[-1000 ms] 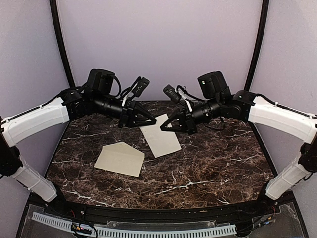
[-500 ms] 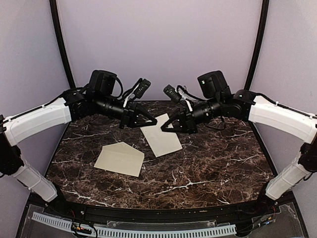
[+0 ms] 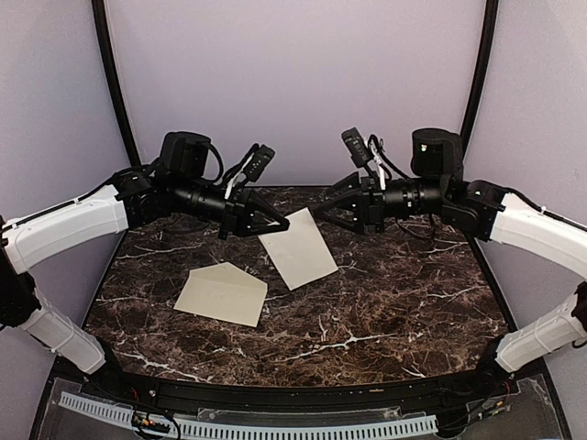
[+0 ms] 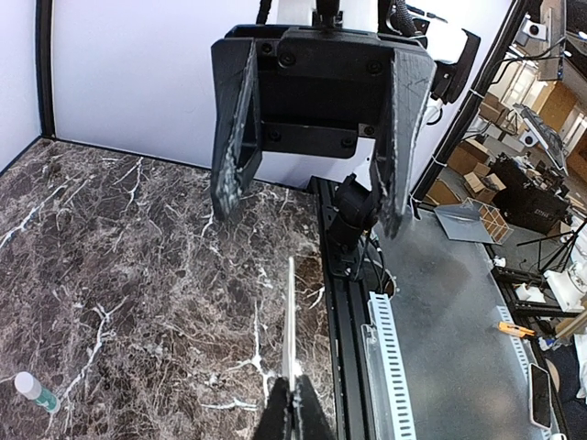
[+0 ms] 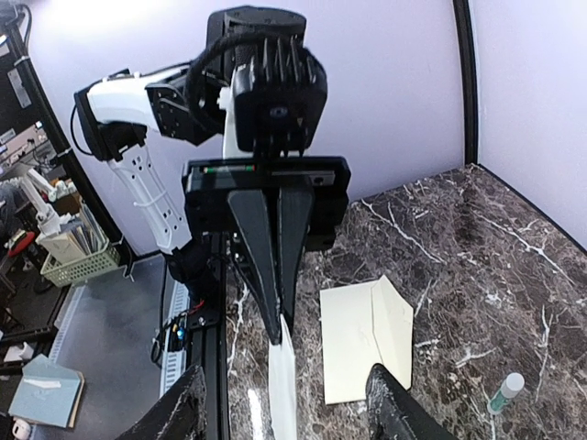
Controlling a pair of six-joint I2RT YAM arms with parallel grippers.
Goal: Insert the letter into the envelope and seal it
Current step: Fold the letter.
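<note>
Dark brown marble-look table (image 3: 394,312) with white veins, pale lilac walls (image 3: 293,73) all round, and both arms reaching in from the sides toward the far middle. The left arm (image 3: 73,220) comes in high and nearly level, and the left gripper (image 3: 280,223) is pinched tight on the top corner of the letter (image 3: 301,252). The sheet hangs down from that corner, and both wrist cameras see it edge-on as a thin pale line below the closed tips. I can't tell whether its bottom edge touches the table. The right arm (image 3: 541,229) mirrors it, also stretched out about level, with the right gripper (image 3: 321,206) pointing at the left one from just beside the letter's top edge. Its fingers are spread wide with nothing between them, and the left wrist view shows that gap nicely. The envelope (image 3: 220,293) lies flat on the table to the left of the letter, nearer the front, flap open, apart from both grippers. There's also a small bottle (image 5: 504,392) with a green band standing on the table in the wrist views. As for writing, the letter's face reads as plain beige from above, with any print too faint to make out, and the bottle's label is too small to read too.
</note>
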